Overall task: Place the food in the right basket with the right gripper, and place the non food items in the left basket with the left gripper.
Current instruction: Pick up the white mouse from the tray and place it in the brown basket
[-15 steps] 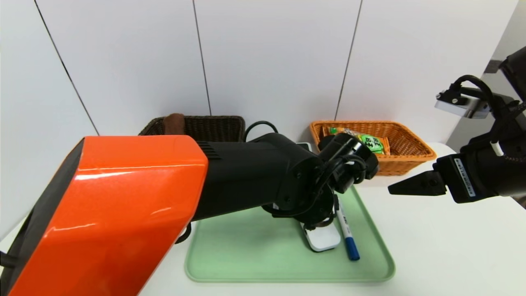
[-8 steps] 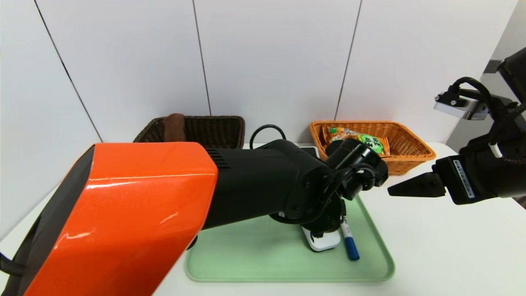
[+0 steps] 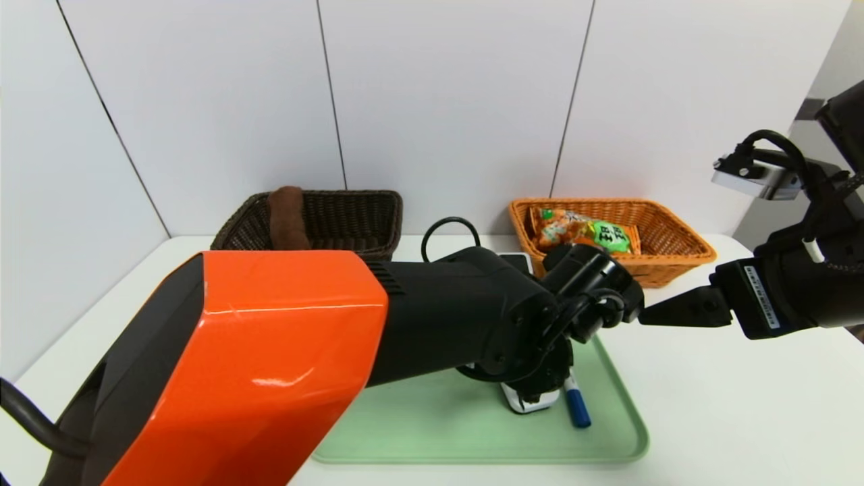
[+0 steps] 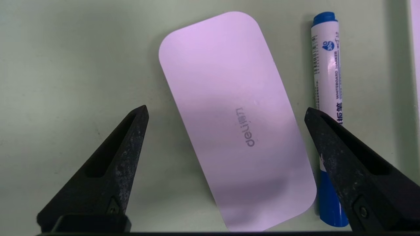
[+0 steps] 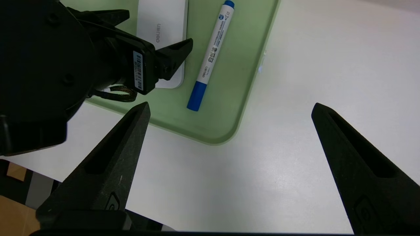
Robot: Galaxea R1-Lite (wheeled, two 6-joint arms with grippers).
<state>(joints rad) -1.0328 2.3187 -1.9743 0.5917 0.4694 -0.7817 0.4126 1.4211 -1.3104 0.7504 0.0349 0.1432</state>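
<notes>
A white rounded case point(image 4: 236, 121) marked "deli" lies slantwise on the green tray point(image 4: 65, 65). A blue-capped whiteboard marker point(image 4: 326, 82) lies beside it. My left gripper point(image 4: 225, 110) hangs open just above the case, one finger on each long side, touching nothing. From the head view the left wrist covers most of the case point(image 3: 523, 403), and the marker point(image 3: 578, 409) shows beside it. My right gripper point(image 3: 648, 315) stands open and empty over bare table, right of the tray. The orange right basket point(image 3: 675, 260) holds snack packs point(image 3: 584, 233). The dark left basket point(image 3: 378, 216) holds a brown item point(image 3: 287, 216).
The tray point(image 3: 439, 432) sits mid-table near the front edge. A dark flat device point(image 3: 516, 260) lies behind the left wrist, between the baskets. White wall panels close the back. The right wrist view shows the left gripper point(image 5: 151, 31) over the case, near the tray's corner point(image 5: 229, 131).
My left arm has come down and forward over the white case, covering more of it in the head view. The right gripper has barely shifted.
</notes>
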